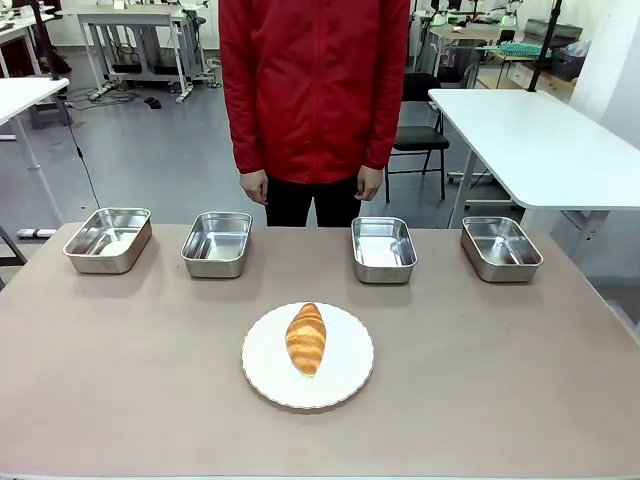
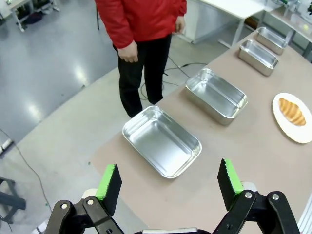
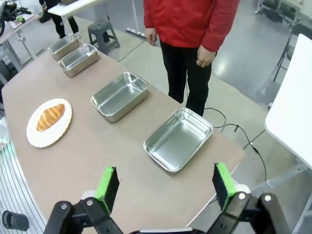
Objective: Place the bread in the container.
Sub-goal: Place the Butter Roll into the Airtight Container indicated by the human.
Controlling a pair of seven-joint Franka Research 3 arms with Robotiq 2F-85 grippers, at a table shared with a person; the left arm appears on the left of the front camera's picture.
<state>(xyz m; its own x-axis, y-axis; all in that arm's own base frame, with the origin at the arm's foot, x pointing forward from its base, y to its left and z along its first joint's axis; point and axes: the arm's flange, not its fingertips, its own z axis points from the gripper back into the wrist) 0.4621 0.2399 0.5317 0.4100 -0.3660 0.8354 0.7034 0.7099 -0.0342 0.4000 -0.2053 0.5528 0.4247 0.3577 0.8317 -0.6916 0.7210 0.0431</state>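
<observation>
The bread (image 1: 306,338), a golden-brown croissant, lies on a round white plate (image 1: 345,385) in the middle of the table. Several alike steel containers stand in a row along the far side (image 1: 108,239) (image 1: 217,243) (image 1: 383,248) (image 1: 500,247); all look empty. My left gripper (image 2: 169,183) hovers open high over the table's left end, short of the nearest container (image 2: 161,141), with the bread (image 2: 292,111) far to its right. My right gripper (image 3: 165,187) hangs open above the right end, short of the nearest container (image 3: 178,139); the bread (image 3: 50,117) lies far left.
A person in a red jacket (image 1: 314,90) stands at the far side behind the middle containers, hands (image 1: 254,186) hanging down. A white table (image 1: 540,140) and a black chair (image 1: 418,135) stand behind on the right. The near half of the table around the plate is bare.
</observation>
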